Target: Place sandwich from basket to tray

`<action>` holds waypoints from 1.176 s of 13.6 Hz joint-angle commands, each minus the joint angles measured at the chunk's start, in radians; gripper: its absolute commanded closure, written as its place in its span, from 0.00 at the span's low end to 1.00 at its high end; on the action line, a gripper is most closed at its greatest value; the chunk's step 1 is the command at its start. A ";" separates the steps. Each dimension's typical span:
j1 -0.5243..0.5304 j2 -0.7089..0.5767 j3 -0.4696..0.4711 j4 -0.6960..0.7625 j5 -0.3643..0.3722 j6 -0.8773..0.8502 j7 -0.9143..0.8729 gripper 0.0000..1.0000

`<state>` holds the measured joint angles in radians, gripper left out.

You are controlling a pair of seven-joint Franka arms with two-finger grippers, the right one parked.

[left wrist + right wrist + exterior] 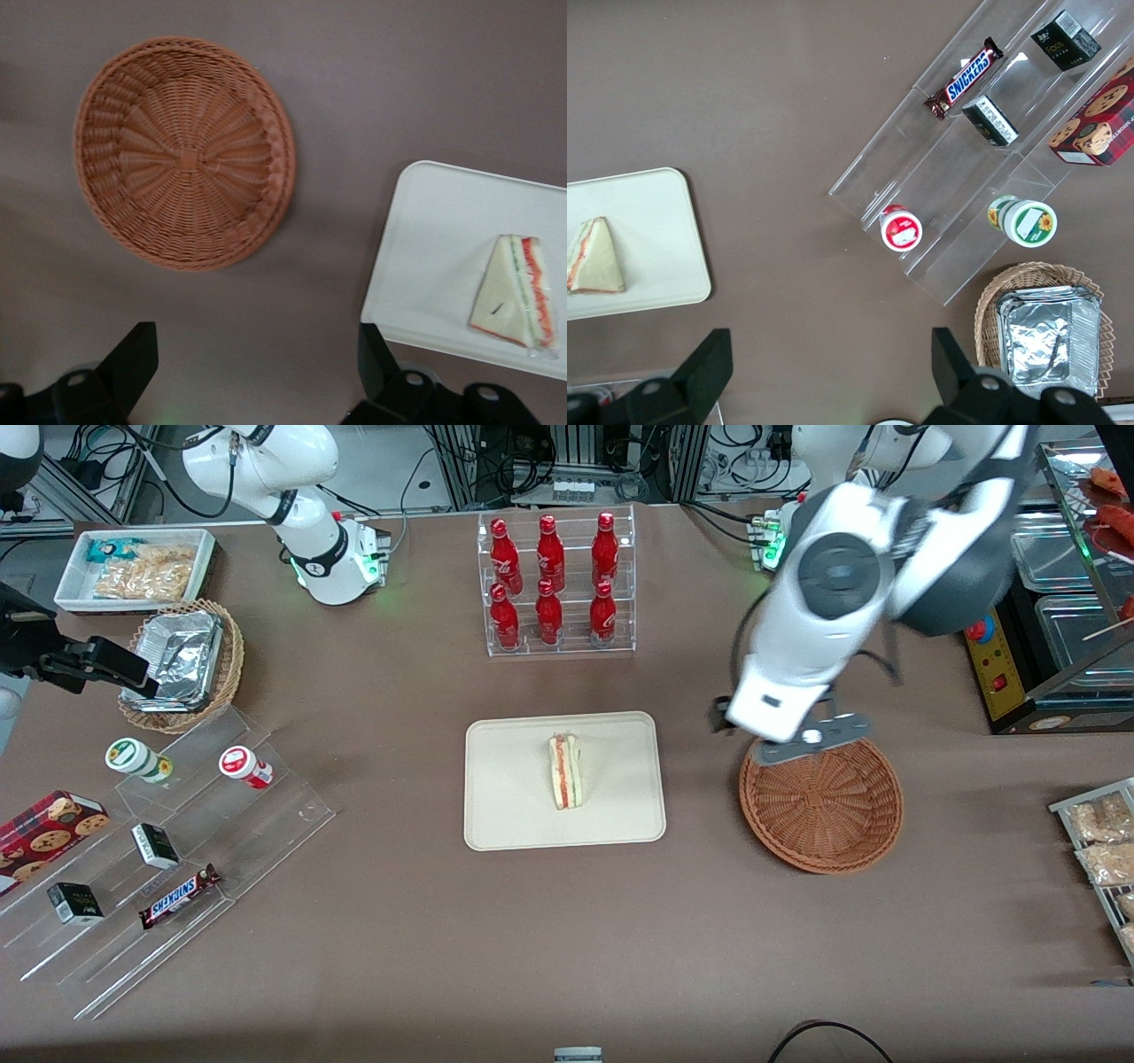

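Note:
The sandwich (pixel 565 771), a pale wedge with red and green filling, lies on the cream tray (pixel 505 797) at the table's middle. It also shows in the left wrist view as the sandwich (pixel 518 288) on the tray (pixel 434 257). The reddish-brown basket (pixel 824 806) stands beside the tray toward the working arm's end, and the basket (pixel 184 152) holds nothing. My left gripper (pixel 802 737) hangs high over the basket's rim farthest from the front camera. The gripper (pixel 257 350) is open, with only bare table between its fingers.
A clear rack of red bottles (pixel 554 584) stands farther from the front camera than the tray. Toward the parked arm's end are a tan basket with a foil container (pixel 182 664), a white snack bin (pixel 137 567) and clear steps with snacks (pixel 177 841). Snack packets (pixel 1099 841) lie at the working arm's end.

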<state>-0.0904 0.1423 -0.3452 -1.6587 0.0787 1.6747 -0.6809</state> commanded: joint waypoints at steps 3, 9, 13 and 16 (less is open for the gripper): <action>0.124 -0.157 0.002 -0.104 -0.040 -0.070 0.173 0.00; 0.121 -0.245 0.127 -0.096 -0.040 -0.154 0.306 0.00; 0.109 -0.268 0.195 -0.084 -0.042 -0.197 0.394 0.00; 0.109 -0.244 0.245 -0.040 -0.079 -0.199 0.522 0.00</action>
<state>0.0285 -0.1063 -0.1428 -1.7275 0.0320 1.4913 -0.2490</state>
